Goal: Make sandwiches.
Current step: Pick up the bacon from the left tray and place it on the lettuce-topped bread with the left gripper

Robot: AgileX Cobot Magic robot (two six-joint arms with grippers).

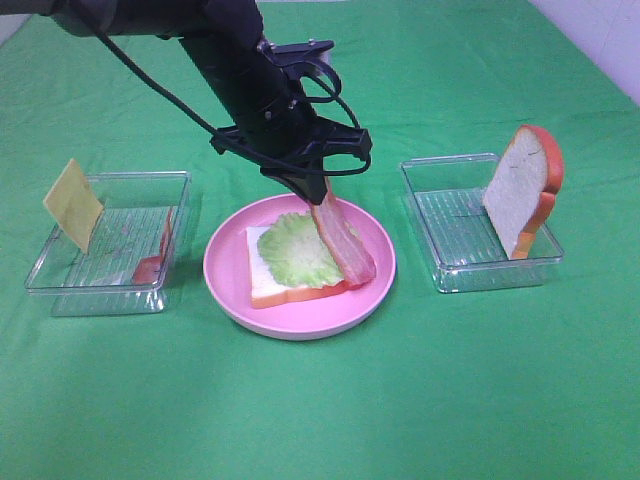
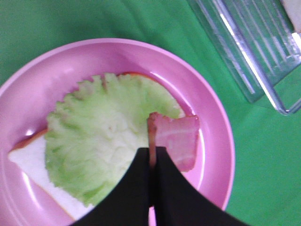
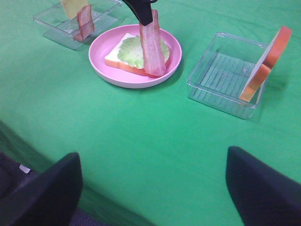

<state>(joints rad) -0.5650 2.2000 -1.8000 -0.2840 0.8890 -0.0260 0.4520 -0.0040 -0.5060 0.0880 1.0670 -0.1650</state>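
Observation:
A pink plate [image 1: 228,292] holds a white bread slice [image 1: 268,285] with pale green lettuce [image 1: 292,247] on it. My left gripper [image 1: 314,190] is above the plate and shut on the top end of a reddish bacon strip [image 1: 343,240]. The strip hangs slanted, with its lower end on the right edge of the bread. The left wrist view shows the gripper [image 2: 153,155] pinching the bacon [image 2: 178,139] beside the lettuce [image 2: 99,141]. My right gripper [image 3: 155,188] is open and empty, well above the cloth near the table's front. It is out of the exterior view.
A clear tray [image 1: 110,285] on the left holds a leaning yellow cheese square [image 1: 72,203] and another bacon strip [image 3: 84,21]. A clear tray [image 1: 450,235] on the right holds a second bread slice [image 1: 520,190], standing upright. Green cloth covers the table.

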